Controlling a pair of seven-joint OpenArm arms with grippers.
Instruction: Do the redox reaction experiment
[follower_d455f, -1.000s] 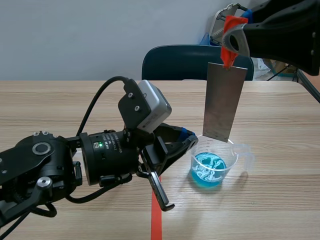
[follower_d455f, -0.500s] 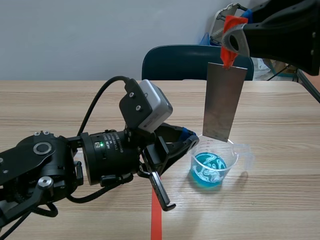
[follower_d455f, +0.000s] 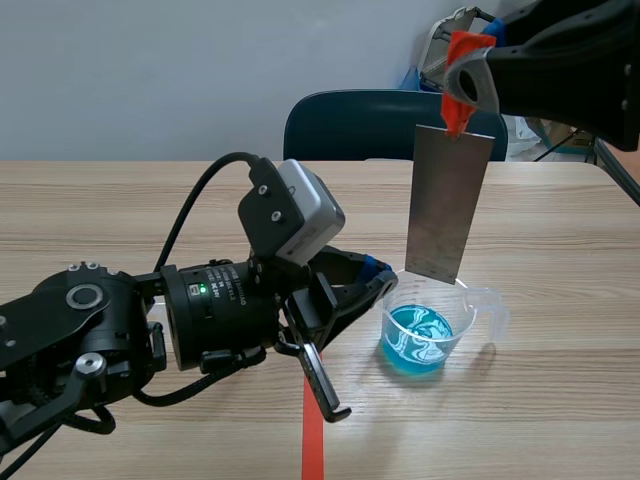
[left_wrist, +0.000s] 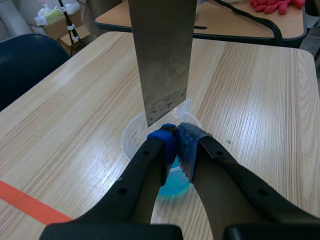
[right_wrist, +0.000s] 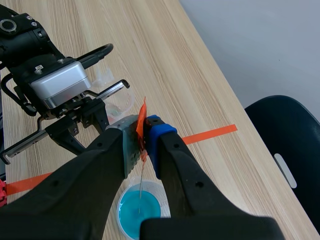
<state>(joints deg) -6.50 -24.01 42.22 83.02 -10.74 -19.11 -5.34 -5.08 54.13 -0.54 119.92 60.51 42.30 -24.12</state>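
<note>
A clear plastic beaker (follower_d455f: 470, 305) with blue liquid stands on the table right of centre. My left gripper (follower_d455f: 378, 272) is shut on nothing near it; in the left wrist view the fingers (left_wrist: 176, 131) are in front of the beaker's rim (left_wrist: 131, 135). A grey metal plate (follower_d455f: 445, 205) hangs upright, its lower edge just over the beaker's mouth. My right gripper (follower_d455f: 462, 80) holds the plate from above by an orange tab (follower_d455f: 460, 112). In the right wrist view the tab (right_wrist: 142, 120) sits between the fingers (right_wrist: 142, 135), and the beaker (right_wrist: 140, 210) lies below.
A dark blue chair (follower_d455f: 370, 125) stands behind the table's far edge. An orange tape line (follower_d455f: 315, 440) runs along the table near the left gripper. Another table with red gloves (left_wrist: 277, 5) lies beyond the plate (left_wrist: 162, 55).
</note>
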